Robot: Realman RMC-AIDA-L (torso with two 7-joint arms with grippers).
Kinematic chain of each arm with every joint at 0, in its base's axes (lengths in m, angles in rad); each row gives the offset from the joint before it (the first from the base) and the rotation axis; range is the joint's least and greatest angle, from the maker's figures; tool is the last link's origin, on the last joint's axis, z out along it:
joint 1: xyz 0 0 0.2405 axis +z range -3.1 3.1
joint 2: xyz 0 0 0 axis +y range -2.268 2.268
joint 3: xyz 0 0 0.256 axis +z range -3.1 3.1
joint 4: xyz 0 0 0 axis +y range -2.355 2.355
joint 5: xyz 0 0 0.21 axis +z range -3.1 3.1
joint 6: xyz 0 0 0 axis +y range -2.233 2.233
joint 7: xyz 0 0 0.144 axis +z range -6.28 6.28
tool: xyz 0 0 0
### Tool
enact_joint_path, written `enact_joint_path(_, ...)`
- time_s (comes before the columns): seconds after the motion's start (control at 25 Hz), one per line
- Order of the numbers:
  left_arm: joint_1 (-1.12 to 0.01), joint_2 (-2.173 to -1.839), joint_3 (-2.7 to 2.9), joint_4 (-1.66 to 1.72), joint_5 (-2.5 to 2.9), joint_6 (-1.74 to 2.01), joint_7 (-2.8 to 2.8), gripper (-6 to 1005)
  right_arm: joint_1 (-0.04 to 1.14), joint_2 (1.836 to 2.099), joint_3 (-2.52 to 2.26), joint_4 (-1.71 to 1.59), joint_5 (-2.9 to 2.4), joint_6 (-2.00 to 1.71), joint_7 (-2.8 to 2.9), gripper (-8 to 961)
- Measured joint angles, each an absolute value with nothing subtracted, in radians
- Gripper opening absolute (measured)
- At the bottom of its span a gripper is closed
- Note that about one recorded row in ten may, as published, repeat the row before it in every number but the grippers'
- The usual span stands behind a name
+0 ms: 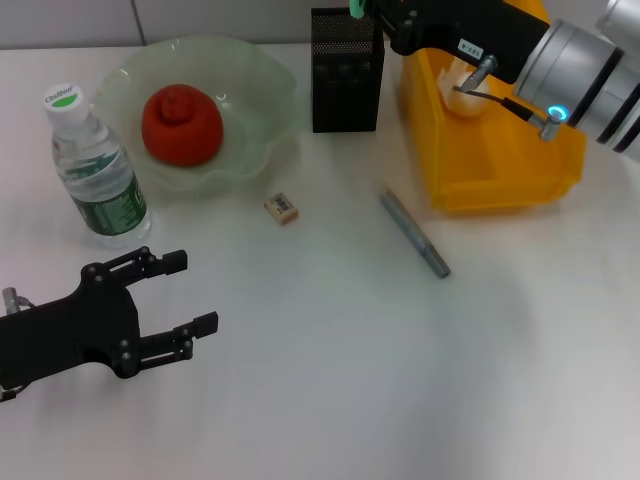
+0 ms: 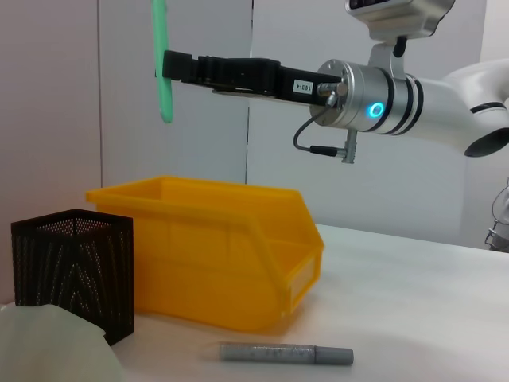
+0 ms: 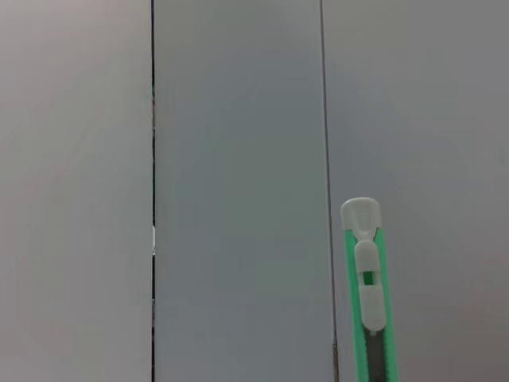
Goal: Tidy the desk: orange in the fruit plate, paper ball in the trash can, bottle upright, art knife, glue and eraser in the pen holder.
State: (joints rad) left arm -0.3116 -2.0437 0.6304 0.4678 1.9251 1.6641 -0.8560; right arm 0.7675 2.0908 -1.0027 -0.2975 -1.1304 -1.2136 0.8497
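- Hovering low at the near left of the table (image 1: 330,380), the left gripper (image 1: 195,293) has its two black fingers spread wide with nothing between them; only the head view shows it
- Just beyond it the bottle (image 1: 95,165) stands upright, cap on, beside the fruit plate (image 1: 255,75)
- Sitting in the plate is the orange (image 1: 181,125)
- Near the plate's front edge the small eraser (image 1: 282,207) lies flat on the table, apart from everything else
- Right of it lies the grey glue stick (image 1: 414,233), its long axis running diagonally from near right to far left in the head view; the left wrist view shows it side-on, flat on the table in front of the yellow bin (image 2: 238,255)
- Farther back, the black mesh pen holder (image 1: 346,70) stands upright just beside the bin, which serves as trash can; a pale object in the bin, half hidden by the arm, may be the paper ball (image 1: 462,95)
- Highest and farthest, the right gripper (image 2: 169,65) reaches over the pen holder, clamped on the green art knife (image 2: 161,60)
- From the left wrist view the knife hangs nearly vertical, well above the holder's rim
- The right wrist view shows only the knife's white slider end against the wall (image 3: 238,159)
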Motion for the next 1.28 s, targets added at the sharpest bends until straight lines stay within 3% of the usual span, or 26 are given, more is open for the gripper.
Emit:
enact_joint_path(0.44,-0.318,-2.044,0.630,0.466,1.925,1.666,-0.855,800,0.792,2.092,-1.004,-0.287,-1.093,-1.156,0.773,164)
enact_joint_path(0.8,-0.316,-2.044,0.616,0.466,1.924,1.669,-0.869,800,0.930,2.092,-1.008,-0.184,-1.057,-0.886,0.694,165)
enact_joint_path(1.28,-0.324,-2.048,0.614,0.466,1.923,1.672,-0.868,800,0.972,2.092,-1.003,-0.164,-1.034,-0.769,0.701,164)
